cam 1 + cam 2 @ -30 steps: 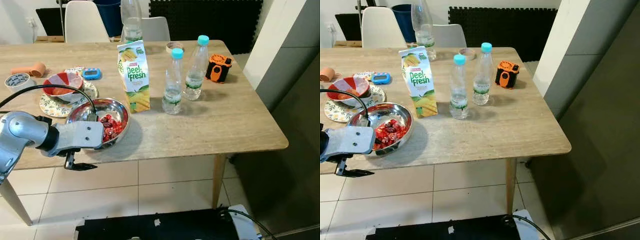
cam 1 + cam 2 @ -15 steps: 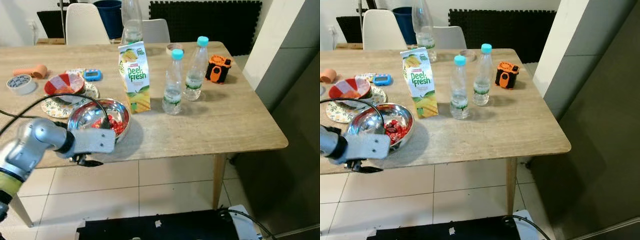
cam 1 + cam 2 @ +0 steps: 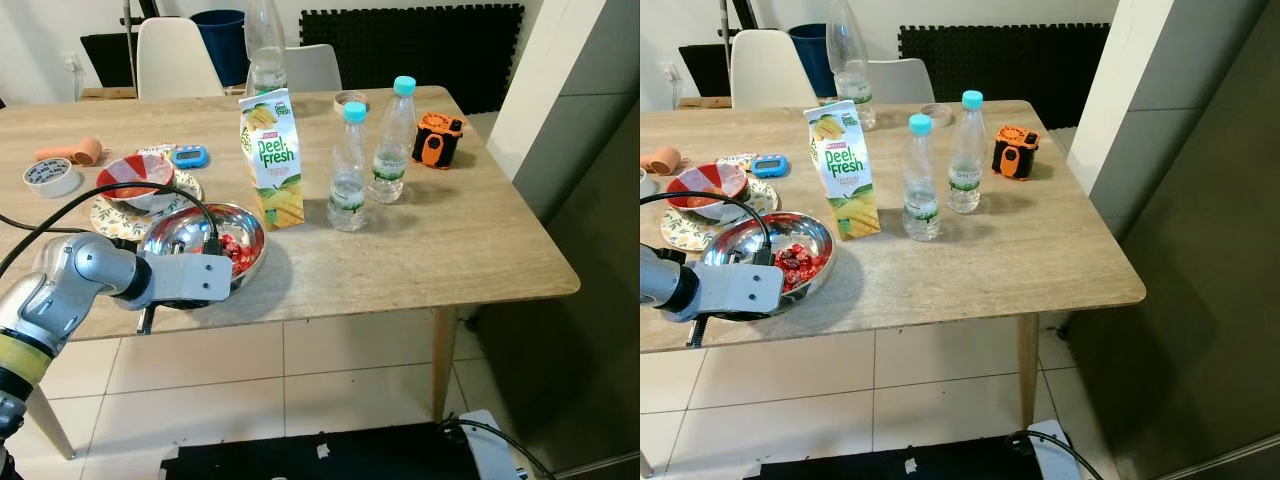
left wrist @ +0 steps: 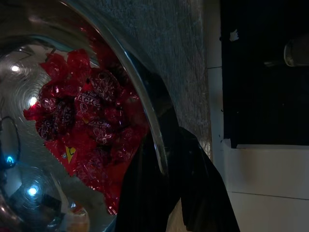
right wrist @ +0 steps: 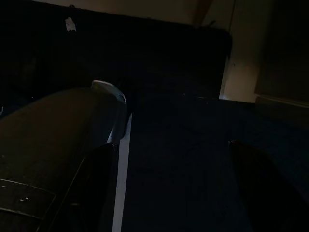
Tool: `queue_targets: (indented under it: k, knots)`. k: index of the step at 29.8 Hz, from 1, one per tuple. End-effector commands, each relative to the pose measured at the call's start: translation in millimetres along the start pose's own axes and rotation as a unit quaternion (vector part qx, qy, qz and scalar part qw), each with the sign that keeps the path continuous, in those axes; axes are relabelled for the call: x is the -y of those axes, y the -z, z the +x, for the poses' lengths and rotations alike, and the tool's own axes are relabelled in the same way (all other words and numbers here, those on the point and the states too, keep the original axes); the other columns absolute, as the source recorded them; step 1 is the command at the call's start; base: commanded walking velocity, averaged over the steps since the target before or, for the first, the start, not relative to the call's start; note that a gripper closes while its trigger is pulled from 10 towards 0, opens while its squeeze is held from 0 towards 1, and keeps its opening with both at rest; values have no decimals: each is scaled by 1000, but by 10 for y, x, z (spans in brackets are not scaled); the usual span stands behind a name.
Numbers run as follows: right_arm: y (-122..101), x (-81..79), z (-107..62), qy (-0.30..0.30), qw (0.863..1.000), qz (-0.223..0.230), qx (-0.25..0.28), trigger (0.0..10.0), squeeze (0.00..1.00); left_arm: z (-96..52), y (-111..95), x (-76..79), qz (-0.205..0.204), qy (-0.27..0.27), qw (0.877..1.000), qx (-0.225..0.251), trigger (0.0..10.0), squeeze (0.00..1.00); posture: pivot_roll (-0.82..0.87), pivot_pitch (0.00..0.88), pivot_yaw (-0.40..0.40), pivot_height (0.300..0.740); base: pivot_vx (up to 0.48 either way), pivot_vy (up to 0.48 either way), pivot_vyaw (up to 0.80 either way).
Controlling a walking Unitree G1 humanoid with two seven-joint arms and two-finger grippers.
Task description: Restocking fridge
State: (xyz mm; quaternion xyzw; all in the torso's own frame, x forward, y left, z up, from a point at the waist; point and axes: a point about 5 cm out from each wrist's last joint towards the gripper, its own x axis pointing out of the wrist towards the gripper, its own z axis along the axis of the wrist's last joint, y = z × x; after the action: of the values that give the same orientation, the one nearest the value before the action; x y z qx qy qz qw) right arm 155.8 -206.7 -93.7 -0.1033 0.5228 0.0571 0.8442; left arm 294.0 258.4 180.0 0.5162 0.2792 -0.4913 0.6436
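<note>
step: picking up steel bowl (image 3: 205,240) of red sweets at table's (image 3: 480,240) near edge | left gripper (image 4: 161,169) — fingers straddling its rim, grip unconfirmed | next: clamp, lift level — judged

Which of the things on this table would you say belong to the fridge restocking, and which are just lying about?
For the job: steel bowl of red sweets, gripped at its rim by the left gripper; juice carton; two capped water bottles.

Lying about: orange gadget, tape roll, red bowl, blue timer.
</note>
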Motion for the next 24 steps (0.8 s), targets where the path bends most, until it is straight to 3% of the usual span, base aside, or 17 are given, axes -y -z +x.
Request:
queue_targets:
  k: [1,7,14,15,16,19,24]
  knots:
    - [49,9,-6,4,1000,6,-9,10000,0,128,-33,69,0,28,1000,5,0,0,61,28,-2,740,0,0,0]
    - [43,10,-5,5,1000,5,-8,10000,0,119,-31,74,-4,26,1000,6,0,0,61,26,0,740,0,0,0]
    - [38,8,-4,5,1000,3,-8,10000,0,36,19,114,-53,-15,998,15,0,0,66,26,-3,740,0,0,0]
    - [41,6,-4,5,1000,3,-9,10000,0,10,25,107,-64,-34,997,20,4039,0,72,27,-9,740,0,0,0]
    - [42,4,-4,4,1000,0,-9,10000,0,-8,8,116,-72,-46,996,31,10000,0,78,27,-13,740,0,0,0]
    - [40,-1,-3,2,1000,-6,-10,10000,0,-20,-83,161,-79,-54,993,64,10000,0,82,28,-17,740,0,0,0]
    - [23,-6,0,0,1000,-9,-9,10000,0,10,-178,238,-55,-40,996,63,10000,0,94,28,-27,740,-51,0,0]
